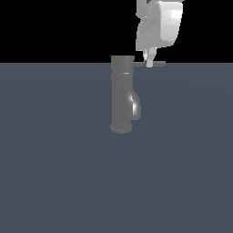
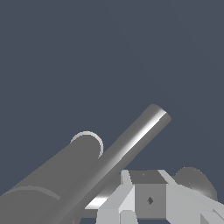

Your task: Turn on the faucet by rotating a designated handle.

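Upright, the dark grey glossy metal faucet, thin grey rod handle beside its cap; tool on handle, grip indiscernible.

A dark grey faucet stands upright alone on a flat blue-grey floor, which lies open on every side of its base. The only obstacles are parts of the faucet itself: a thin handle juts sideways from its top cap toward the exterior view's right, and a short curved spout bulges lower down on the same side. The gripper hangs from above, right at the handle's middle.
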Tool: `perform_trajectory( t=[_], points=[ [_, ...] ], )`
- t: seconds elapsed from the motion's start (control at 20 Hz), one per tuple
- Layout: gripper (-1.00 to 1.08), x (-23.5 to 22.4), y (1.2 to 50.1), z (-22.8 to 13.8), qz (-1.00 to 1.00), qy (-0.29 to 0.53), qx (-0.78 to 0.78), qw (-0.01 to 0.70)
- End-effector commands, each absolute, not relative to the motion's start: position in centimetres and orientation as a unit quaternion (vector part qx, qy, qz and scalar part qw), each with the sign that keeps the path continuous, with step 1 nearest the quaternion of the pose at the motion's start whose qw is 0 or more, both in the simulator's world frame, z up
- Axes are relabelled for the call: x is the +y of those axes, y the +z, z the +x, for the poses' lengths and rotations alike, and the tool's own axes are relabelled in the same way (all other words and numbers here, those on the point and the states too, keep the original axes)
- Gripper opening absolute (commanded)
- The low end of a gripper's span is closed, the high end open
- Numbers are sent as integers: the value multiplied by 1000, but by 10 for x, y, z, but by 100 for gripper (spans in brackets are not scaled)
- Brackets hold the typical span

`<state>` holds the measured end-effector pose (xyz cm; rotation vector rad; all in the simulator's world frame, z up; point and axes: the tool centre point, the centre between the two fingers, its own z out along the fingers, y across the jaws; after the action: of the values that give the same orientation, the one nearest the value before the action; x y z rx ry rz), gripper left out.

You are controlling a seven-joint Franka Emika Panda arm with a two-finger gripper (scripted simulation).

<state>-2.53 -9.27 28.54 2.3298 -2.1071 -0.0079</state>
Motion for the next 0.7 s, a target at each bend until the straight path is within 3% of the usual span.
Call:
perform_trajectory(
  t=[0.0,0.65],
  points=[
    [-100,-100,285,-19,739,0,-673,-1],
    [-100,-122,285,2,737,0,-676,0]
  ],
)
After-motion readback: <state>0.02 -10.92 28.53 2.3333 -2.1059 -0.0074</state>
